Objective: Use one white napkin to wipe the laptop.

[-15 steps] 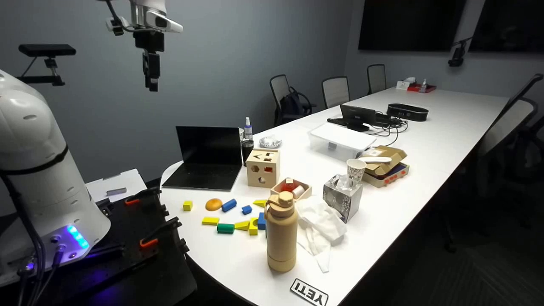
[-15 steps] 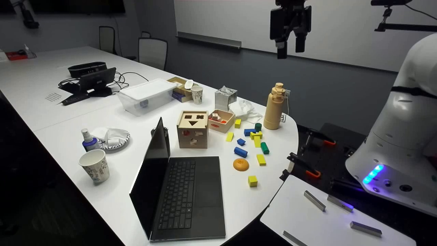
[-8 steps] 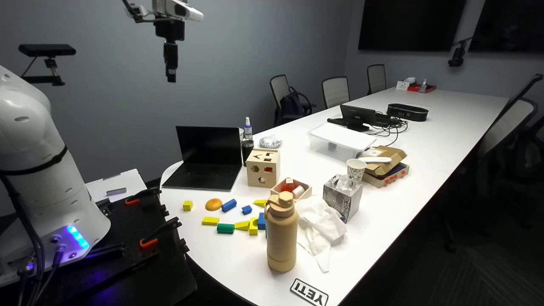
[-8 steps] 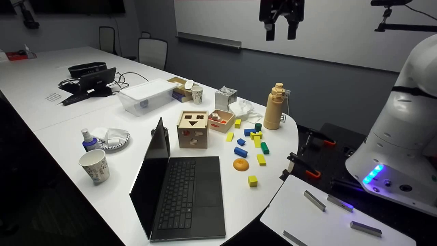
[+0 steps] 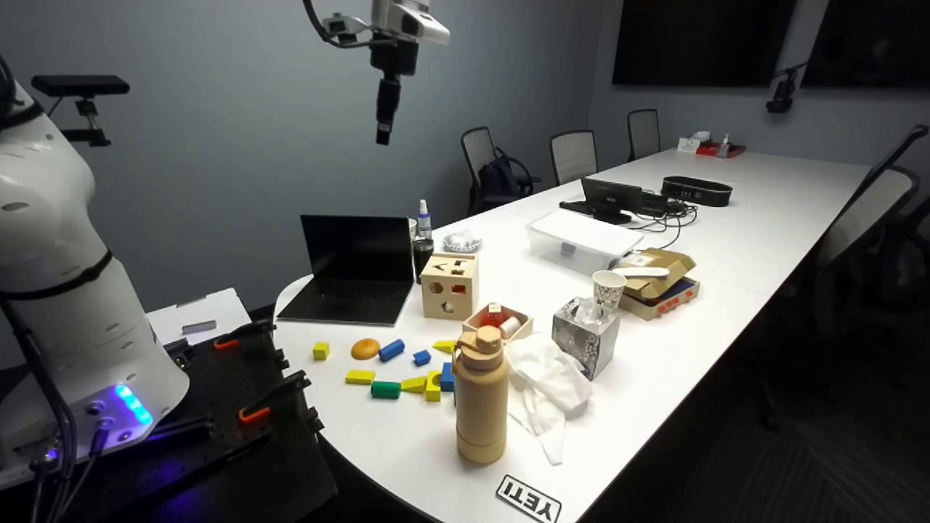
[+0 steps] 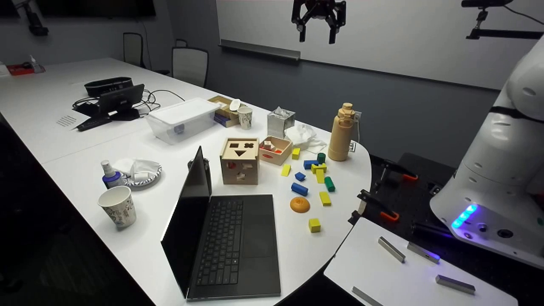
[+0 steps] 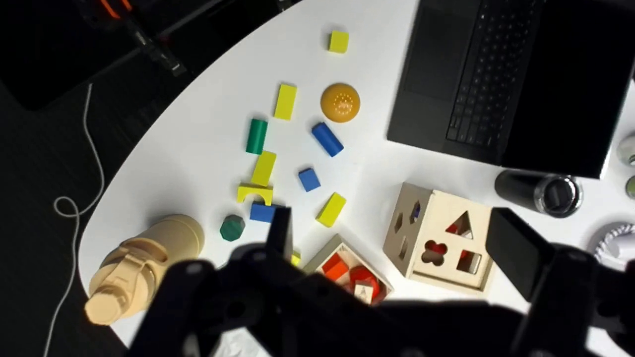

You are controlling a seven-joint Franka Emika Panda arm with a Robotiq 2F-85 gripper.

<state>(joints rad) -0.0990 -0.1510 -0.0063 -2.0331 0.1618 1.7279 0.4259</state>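
The slim black laptop stands open on the white table in both exterior views (image 5: 349, 299) (image 6: 258, 229), and in the wrist view its deck (image 7: 434, 74) lies at upper right. A crumpled white napkin lies on the table beside the tissue box in both exterior views (image 5: 552, 385) (image 6: 301, 135). A scrap of white at the bottom of the wrist view (image 7: 241, 343) appears to be the same napkin, mostly hidden by the gripper. My gripper (image 5: 383, 135) is high above the table, open and empty, pointing down. Its spread fingers also show in an exterior view (image 6: 302, 34).
A wooden cube (image 6: 240, 163) stands beside the laptop, with an open wooden box (image 6: 276, 153) near it. Several coloured blocks lie in front. A tan bottle (image 5: 482, 407), a silver tissue box (image 5: 581, 341) and a plate with white crumpled paper (image 6: 144, 178) also stand there.
My open gripper has moved across high over the table, rightward in one exterior view and leftward and up in the other, and has turned somewhat. The things on the table have not moved.
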